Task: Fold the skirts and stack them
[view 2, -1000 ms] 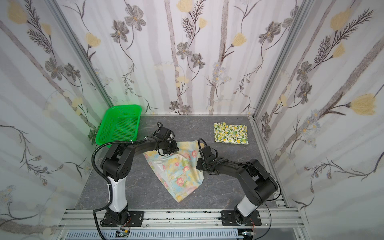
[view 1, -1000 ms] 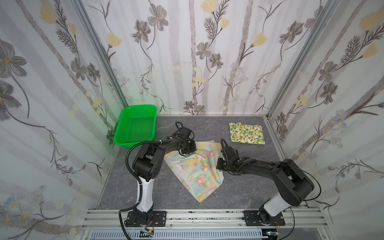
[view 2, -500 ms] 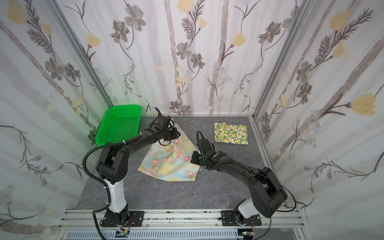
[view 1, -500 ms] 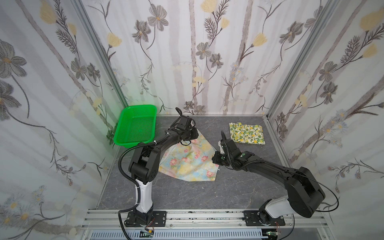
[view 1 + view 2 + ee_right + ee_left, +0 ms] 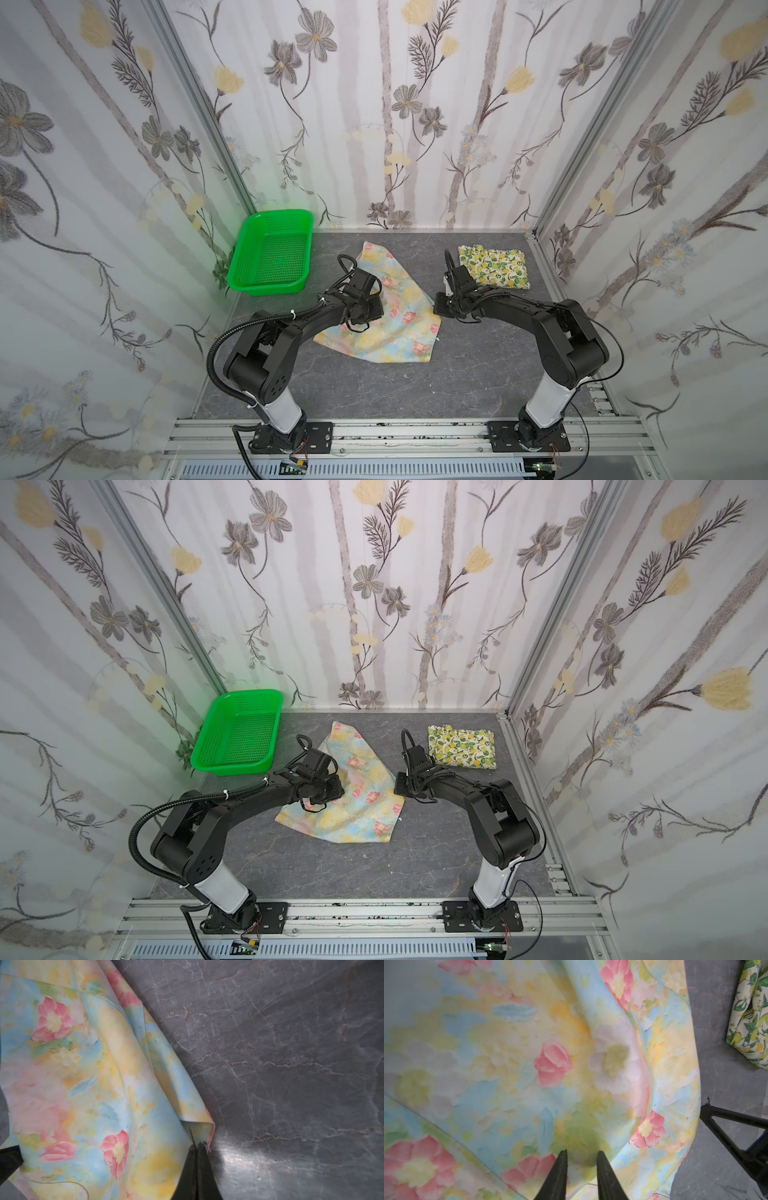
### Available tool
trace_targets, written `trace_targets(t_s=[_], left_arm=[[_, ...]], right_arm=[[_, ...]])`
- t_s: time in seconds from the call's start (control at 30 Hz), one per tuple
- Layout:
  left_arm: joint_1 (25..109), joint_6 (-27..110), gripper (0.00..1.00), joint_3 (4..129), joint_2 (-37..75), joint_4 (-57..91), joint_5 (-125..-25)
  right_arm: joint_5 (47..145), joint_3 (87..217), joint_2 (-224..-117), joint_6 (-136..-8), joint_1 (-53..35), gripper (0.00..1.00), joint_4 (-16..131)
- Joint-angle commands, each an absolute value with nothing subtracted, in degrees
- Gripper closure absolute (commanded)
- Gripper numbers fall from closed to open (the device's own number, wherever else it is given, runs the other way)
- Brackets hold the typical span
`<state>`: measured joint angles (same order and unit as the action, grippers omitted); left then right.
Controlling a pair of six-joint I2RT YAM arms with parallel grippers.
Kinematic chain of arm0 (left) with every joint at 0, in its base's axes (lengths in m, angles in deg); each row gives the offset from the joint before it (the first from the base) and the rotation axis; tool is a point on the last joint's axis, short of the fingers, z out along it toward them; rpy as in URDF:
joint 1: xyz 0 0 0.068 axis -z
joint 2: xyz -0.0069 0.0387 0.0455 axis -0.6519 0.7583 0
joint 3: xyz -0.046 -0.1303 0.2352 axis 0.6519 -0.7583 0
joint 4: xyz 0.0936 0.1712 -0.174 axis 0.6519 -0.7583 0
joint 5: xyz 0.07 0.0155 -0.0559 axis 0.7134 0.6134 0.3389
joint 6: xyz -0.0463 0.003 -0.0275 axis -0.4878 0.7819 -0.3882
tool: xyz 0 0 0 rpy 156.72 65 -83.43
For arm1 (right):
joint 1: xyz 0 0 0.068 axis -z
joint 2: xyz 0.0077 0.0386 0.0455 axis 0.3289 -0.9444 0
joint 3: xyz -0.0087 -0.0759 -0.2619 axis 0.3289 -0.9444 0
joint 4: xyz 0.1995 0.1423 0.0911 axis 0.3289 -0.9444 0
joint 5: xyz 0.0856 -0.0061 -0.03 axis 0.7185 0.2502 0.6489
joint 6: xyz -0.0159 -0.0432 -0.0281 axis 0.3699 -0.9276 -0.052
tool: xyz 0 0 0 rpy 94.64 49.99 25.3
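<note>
Grey marbled tabletop: pastel skirt mid-fold at centre, right gripper clenched on its corner, left gripper slightly parted over it, hold unclear; lemon skirt lies folded back-right; next probably carry that corner across.

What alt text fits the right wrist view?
The right tool is shut on a folded corner of the floral skirt. The rumpled cloth covers about half the picture, and grey marbled table shows beside it.
</note>
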<state>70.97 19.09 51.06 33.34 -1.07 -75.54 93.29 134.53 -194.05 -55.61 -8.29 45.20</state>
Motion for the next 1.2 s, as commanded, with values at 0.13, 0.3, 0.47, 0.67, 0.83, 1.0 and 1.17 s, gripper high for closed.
trace_targets(t_s=[0.13,0.3,0.47,0.67,0.83,1.0,1.17], left_arm=[[71.8,20.8,0.75,55.1,39.8,0.8,-71.2],[73.7,23.2,0.76,60.2,45.3,0.9,-69.6],[76.8,25.8,0.78,66.2,51.0,1.2,-68.9],[79.5,29.8,0.81,72.1,53.9,2.4,-67.7],[79.1,31.2,0.74,70.0,48.0,3.7,-65.2],[78.4,27.5,0.53,59.5,36.6,3.5,-66.2],[77.8,21.5,0.39,44.8,22.9,2.7,-67.9]], right_arm=[[95.6,130.6,-193.9,-54.4,-8.5,1.0,51.0],[97.2,125.3,-190.8,-51.8,-10.2,1.0,53.0],[97.7,120.1,-185.6,-47.2,-15.3,1.0,53.7],[102.9,111.8,-177.9,-38.9,-19.0,1.0,59.4],[99.0,111.3,-170.8,-40.5,-19.0,0.94,54.0],[93.2,112.0,-166.9,-44.4,-19.1,0.74,47.8],[91.0,112.2,-167.5,-47.7,-19.7,0.67,46.2]])
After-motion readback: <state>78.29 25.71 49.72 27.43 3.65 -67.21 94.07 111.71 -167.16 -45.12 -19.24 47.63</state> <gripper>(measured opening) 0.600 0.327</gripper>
